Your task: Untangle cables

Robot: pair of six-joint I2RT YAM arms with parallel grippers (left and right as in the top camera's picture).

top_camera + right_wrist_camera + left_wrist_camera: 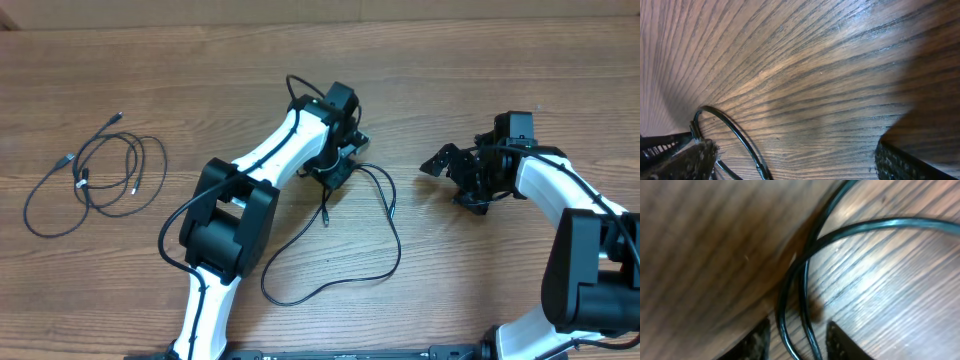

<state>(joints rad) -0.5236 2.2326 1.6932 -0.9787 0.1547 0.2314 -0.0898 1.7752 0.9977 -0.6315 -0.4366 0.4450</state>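
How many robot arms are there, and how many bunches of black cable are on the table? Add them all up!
Robot arms: 2 (left arm, right arm)
Cable bunches: 2 (left bunch, middle cable)
Total: 4

Loose coil of thin black cables (84, 186) at left; one looping strand (399, 245) mid-table.
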